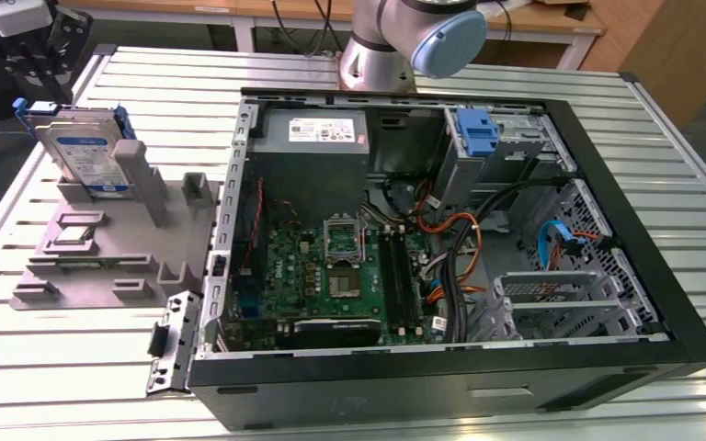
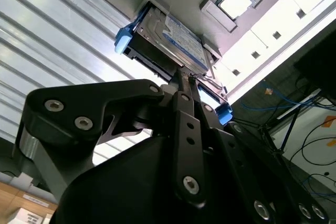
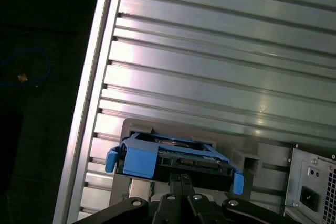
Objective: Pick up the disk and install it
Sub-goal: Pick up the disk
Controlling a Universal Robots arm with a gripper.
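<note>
The disk [image 1: 85,152] stands on edge in a slot of the grey holder [image 1: 108,248], at the exterior view's left, its white-and-blue label facing out and its blue carrier frame round its edges. My gripper [image 1: 47,99] hangs just above its top edge. In both wrist views the two black fingers [image 2: 178,100] lie pressed together, and the gripper [image 2: 182,80] points at the disk's [image 2: 176,40] narrow upper edge with nothing between the fingers. The first wrist view looks down past the gripper [image 3: 182,178] onto the disk [image 3: 173,158] and its blue frame.
An open computer case [image 1: 647,303] lies to the exterior view's right of the holder, with a motherboard [image 1: 341,276], a grey power-supply box [image 1: 316,130], a blue bracket [image 1: 481,133] and loose cables. A processor chip [image 1: 74,231] rests on the holder. The slatted metal table [image 1: 71,367] ends near the holder's left side.
</note>
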